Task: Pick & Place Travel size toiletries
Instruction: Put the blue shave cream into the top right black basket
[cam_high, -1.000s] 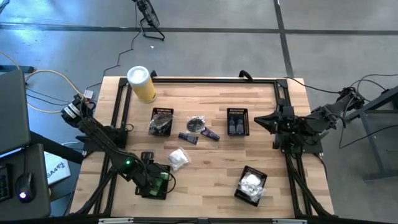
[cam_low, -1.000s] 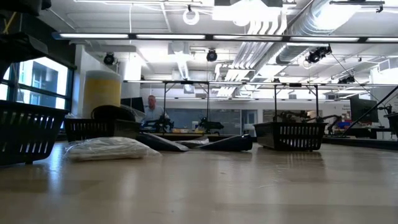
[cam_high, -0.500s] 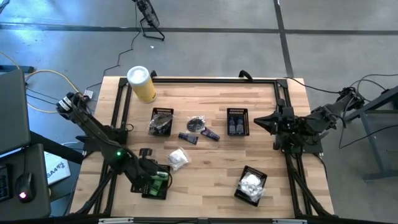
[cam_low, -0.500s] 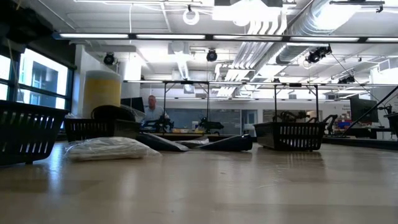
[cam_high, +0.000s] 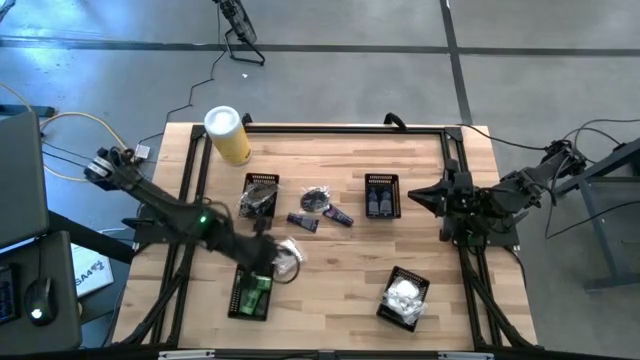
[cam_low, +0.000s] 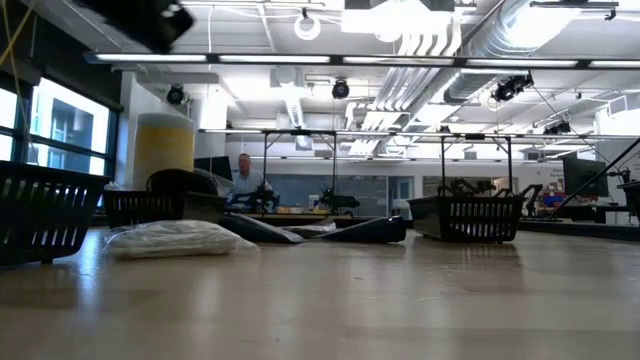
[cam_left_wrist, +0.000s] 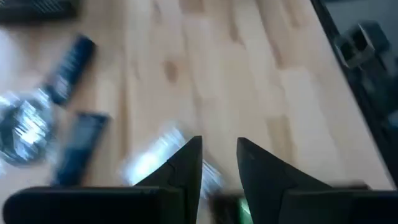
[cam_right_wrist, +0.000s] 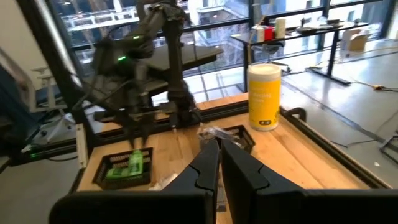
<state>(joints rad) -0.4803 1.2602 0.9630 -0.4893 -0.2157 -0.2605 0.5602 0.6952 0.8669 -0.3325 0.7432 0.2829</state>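
Table (cam_high: 340, 270), wooden, dark frame rails.

Yellow canister (cam_high: 227, 134): white lid, upright at the far left corner.

Left gripper (cam_high: 268, 256): above the near-left part of the table, just beside the white packet (cam_high: 287, 254); in the wrist view its fingers (cam_left_wrist: 186, 163) stand a narrow gap apart with nothing seen between them.

Near-left basket (cam_high: 250, 296): black mesh, holds green bottles (cam_high: 254, 290).

Far-left basket (cam_high: 259, 194): holds a silvery-clear packet (cam_high: 254, 200).

Centre of the table, loose: one silvery-clear packet (cam_high: 316, 199); two dark blue tubes (cam_high: 302, 222), (cam_high: 337, 215), near each other.

Middle basket (cam_high: 382, 195): holds dark blue tubes (cam_high: 381, 203).

Near-right basket (cam_high: 404, 297): holds white packets (cam_high: 404, 294).

Right gripper (cam_high: 418, 194): at the right edge of the table, clear of the goods, fingers (cam_right_wrist: 205, 163) pressed together, empty.

Low view: a person (cam_low: 243, 176) in the room beyond the table.
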